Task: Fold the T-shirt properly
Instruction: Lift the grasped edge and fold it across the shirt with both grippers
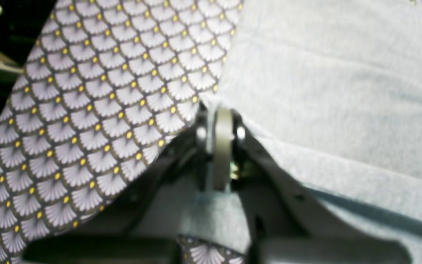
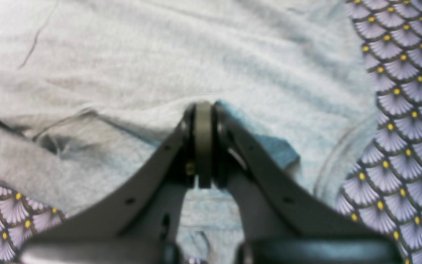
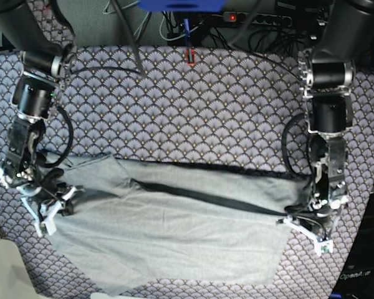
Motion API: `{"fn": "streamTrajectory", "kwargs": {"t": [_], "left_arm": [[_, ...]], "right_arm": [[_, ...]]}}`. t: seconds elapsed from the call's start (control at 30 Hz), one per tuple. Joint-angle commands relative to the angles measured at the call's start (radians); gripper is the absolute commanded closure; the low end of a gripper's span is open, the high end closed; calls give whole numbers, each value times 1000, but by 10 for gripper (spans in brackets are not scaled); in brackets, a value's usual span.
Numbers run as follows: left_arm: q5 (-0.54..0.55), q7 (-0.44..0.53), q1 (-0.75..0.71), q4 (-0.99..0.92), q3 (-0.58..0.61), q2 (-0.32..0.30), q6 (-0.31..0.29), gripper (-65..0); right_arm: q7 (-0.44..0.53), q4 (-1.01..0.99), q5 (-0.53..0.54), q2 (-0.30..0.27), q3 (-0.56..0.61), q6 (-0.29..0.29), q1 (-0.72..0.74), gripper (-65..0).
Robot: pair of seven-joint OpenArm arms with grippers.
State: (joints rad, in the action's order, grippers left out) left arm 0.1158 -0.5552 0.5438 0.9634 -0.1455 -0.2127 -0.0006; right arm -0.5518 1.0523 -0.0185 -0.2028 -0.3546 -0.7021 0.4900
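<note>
The light grey T-shirt (image 3: pixel 174 237) lies spread across the patterned cloth, with a long dark fold line running across it. My left gripper (image 3: pixel 288 219) is at the shirt's right edge. In the left wrist view the gripper (image 1: pixel 221 110) is shut, pinching the edge of the T-shirt (image 1: pixel 324 91). My right gripper (image 3: pixel 59 193) is at the shirt's left end. In the right wrist view the gripper (image 2: pixel 203 105) is shut on a bunched ridge of the T-shirt (image 2: pixel 159 55).
The purple-grey scallop-patterned cloth (image 3: pixel 193 112) covers the table; it also shows in the left wrist view (image 1: pixel 86 110) and the right wrist view (image 2: pixel 405 110). Cables and a power strip (image 3: pixel 237 15) lie behind the table. The table edge drops off at the left wrist view's far left.
</note>
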Motion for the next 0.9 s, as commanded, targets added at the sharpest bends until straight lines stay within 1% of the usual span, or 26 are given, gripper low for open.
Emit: {"fn": "streamTrajectory", "kwargs": {"t": [0.0, 0.13, 0.33, 0.8, 0.87], "left_arm": [[-3, 34, 32, 13, -3, -8, 4, 0], [-3, 37, 34, 13, -3, -8, 4, 0], [-1, 39, 38, 13, -3, -6, 4, 0], [5, 40, 40, 13, -4, -6, 4, 0], [5, 40, 40, 13, -4, 2, 4, 0]], "right_arm": [[32, 7, 18, -20, -1, 4, 46, 0], [34, -13, 18, -31, -1, 4, 72, 0], [34, -14, 16, -31, -1, 4, 106, 0], [37, -16, 16, -31, -1, 4, 114, 0], [40, -16, 16, -31, -1, 4, 114, 0]]}}
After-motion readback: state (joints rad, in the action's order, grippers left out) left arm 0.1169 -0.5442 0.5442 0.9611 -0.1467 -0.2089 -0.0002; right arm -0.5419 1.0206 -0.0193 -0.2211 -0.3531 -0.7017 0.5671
